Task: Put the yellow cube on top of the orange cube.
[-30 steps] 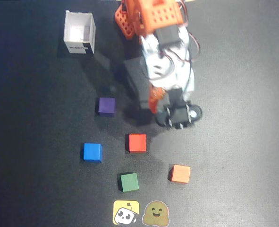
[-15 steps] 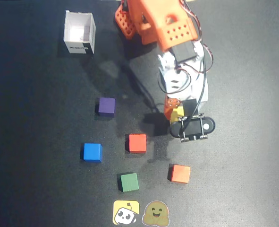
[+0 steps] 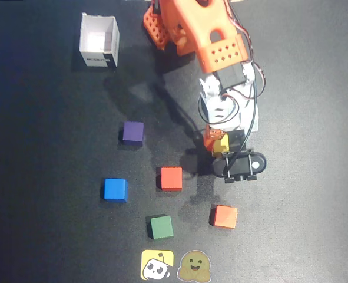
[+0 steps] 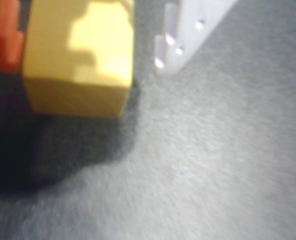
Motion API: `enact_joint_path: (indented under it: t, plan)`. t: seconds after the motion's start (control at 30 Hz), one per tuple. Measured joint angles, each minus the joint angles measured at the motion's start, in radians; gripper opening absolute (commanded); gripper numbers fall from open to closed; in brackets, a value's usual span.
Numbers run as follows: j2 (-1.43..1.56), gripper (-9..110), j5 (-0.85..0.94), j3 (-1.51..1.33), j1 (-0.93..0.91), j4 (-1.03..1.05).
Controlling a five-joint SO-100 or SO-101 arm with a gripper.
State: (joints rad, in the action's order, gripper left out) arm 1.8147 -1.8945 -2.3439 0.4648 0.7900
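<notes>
The yellow cube (image 3: 221,144) sits on the dark table, right of the middle in the overhead view. My gripper (image 3: 219,143) is lowered around it. In the wrist view the yellow cube (image 4: 77,60) fills the upper left and rests on the table. The orange finger (image 4: 5,40) is against its left side. The white finger (image 4: 180,35) stands apart on its right with a visible gap, so the gripper (image 4: 87,55) is open. The light orange cube (image 3: 224,216) lies nearer the front edge, below the gripper, on its own.
A deeper red-orange cube (image 3: 171,178), a purple cube (image 3: 133,132), a blue cube (image 3: 115,189) and a green cube (image 3: 161,226) lie left of the gripper. A white open box (image 3: 99,41) stands at the back left. Two flat stickers (image 3: 157,265) lie at the front edge.
</notes>
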Motion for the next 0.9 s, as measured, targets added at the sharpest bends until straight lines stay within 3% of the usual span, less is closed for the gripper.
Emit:
enact_joint_path:
  t: [0.27,0.43,0.9]
  plan:
    - [-0.008,16,-0.028,-0.074,0.0,-0.055]
    - [-0.008,7,-0.041,-0.086,0.0,-0.066]
    - [0.032,7,-0.057,-0.08,-0.057,-0.005]
